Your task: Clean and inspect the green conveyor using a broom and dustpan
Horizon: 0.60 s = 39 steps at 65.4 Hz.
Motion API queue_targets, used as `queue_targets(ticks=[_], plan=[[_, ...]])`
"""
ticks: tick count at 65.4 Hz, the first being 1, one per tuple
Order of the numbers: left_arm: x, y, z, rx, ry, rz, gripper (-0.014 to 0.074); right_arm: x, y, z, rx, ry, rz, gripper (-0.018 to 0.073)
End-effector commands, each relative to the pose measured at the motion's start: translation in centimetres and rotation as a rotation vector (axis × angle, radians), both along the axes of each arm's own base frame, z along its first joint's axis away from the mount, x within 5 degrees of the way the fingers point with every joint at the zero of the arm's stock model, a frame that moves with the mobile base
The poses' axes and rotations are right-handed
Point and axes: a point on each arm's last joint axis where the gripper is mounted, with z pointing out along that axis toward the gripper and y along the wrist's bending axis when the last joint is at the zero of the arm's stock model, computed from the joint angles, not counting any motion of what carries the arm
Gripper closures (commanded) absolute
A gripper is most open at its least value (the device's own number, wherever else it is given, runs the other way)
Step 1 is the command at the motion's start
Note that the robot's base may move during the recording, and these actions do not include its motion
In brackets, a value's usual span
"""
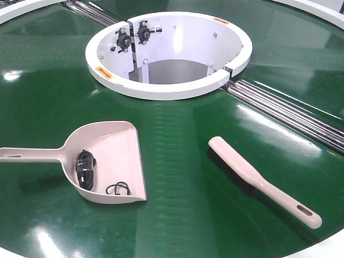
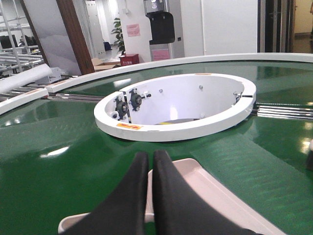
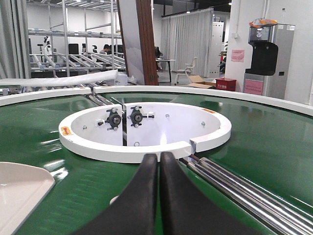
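From the front camera I see the green conveyor (image 1: pixel 177 140) filling the view, with its white-rimmed centre hole (image 1: pixel 169 54) toward the top and steel rollers (image 1: pixel 290 110) running off from the rim to the right. The dustpan (image 1: pixel 105 161) lies flat on the belt at the left, handle pointing left and wide mouth facing right; inside it I can make out a small bundle of black cable (image 1: pixel 85 167) and a thin black loop (image 1: pixel 118 188) near the mouth. The broom (image 1: pixel 260 181) lies well apart from it on the right, set diagonally, bristles down, its slotted handle end toward the near right edge. Neither arm shows in this view. On my left wrist camera, the left gripper (image 2: pixel 148 161) has its black fingers pressed together with nothing between them, hanging above the pink pan. On the right wrist camera, the right gripper (image 3: pixel 159 161) is likewise closed on nothing, over the belt near the rollers, with a corner of the pan at the left edge.
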Motion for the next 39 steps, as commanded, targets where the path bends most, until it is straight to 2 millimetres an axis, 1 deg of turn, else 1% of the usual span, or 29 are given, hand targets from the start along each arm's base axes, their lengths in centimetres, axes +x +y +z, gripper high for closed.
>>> queue_targets(ticks=[1, 36, 39], plan=[[-0.03, 0.16, 1.76, -0.027, -0.096, 0.015, 0.0603, -0.07, -0.04, 1.41, 0.027, -0.082, -0.003, 0.0568], [-0.02, 0.15, 1.74, -0.029, -0.092, 0.014, 0.0603, -0.05, -0.04, 1.33, 0.025, -0.073, -0.003, 0.0568], [0.01, 0.14, 1.51, -0.028, -0.086, 0.014, 0.0603, -0.05, -0.04, 1.32, 0.024, -0.072, -0.003, 0.0568]])
